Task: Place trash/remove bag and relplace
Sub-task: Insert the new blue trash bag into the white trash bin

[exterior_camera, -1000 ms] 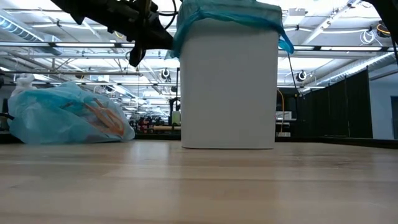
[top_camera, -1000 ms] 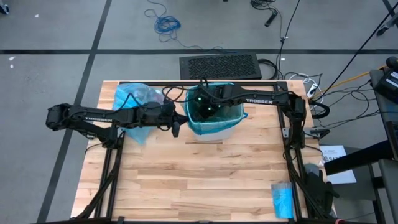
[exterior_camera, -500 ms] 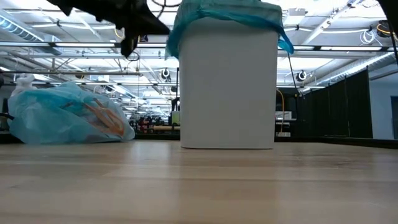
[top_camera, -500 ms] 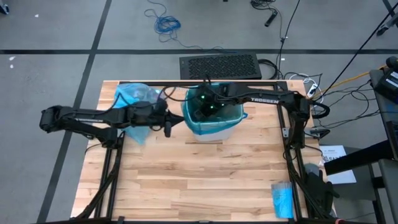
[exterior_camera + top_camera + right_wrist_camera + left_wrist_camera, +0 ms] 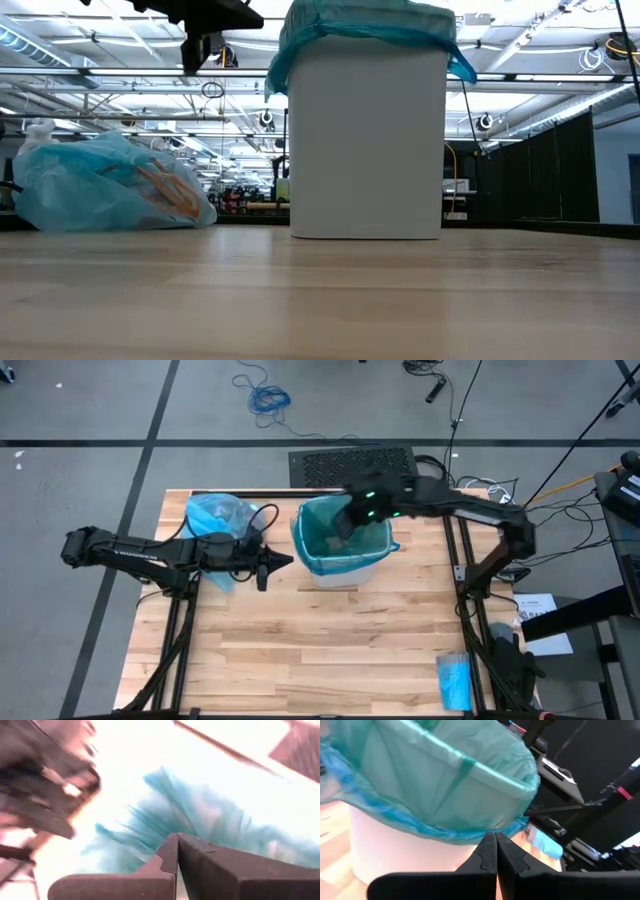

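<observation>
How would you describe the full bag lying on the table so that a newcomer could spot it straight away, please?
Start at the white bin standing near the table's far edge, lined with darker teal plastic. On its left-arm side, in the far corner, lies the bag: light sky-blue, translucent and crinkly, lying slumped on the wood, not stretched over a rim.

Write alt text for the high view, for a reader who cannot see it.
Seen from above, a white bin lined with a teal-green bag stands at the far side of a wooden table. The right gripper hangs over its opening, fingers shut; the left gripper, also shut, points at it from beside. A filled light-blue bag lies far left, a blue roll near right.
</observation>
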Available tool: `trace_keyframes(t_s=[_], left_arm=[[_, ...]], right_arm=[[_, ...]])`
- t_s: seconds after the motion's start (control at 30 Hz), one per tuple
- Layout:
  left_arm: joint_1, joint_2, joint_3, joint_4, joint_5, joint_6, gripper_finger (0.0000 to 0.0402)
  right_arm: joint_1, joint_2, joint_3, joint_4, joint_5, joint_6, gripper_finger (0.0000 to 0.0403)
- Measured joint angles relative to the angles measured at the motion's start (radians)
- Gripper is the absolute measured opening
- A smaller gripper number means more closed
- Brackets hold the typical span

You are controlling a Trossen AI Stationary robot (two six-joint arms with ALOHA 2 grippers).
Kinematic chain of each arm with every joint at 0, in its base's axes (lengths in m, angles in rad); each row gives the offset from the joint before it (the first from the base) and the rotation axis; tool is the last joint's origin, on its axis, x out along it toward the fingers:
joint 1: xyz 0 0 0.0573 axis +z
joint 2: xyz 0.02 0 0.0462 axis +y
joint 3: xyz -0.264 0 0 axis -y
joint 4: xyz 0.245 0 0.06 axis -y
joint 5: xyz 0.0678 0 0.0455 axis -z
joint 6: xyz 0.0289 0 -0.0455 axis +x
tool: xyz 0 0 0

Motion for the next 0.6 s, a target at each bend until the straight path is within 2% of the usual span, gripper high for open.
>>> trace_keyframes(t_s=[0.13, 0.3, 0.47, 0.6], left_arm=[[-0.018, 0.0, 0.0, 0.008, -0.029, -0.003, 0.0], [-0.048, 0.0, 0.0, 0.051, -0.079, -0.042, 0.0], [-0.085, 0.0, 0.0, 0.089, -0.194, -0.072, 0.0], [-0.099, 0.01, 0.0, 0.092, -0.25, -0.151, 0.0]], right_arm=[[-0.027, -0.127, 0.001, 0.051, -0.001, -0.009, 0.0], [-0.112, -0.25, -0.033, -0.123, 0.005, -0.015, 0.0], [-0.217, -0.383, -0.237, -0.016, -0.009, -0.022, 0.0], [-0.286, -0.488, -0.486, 0.166, -0.105, 0.01, 0.0]])
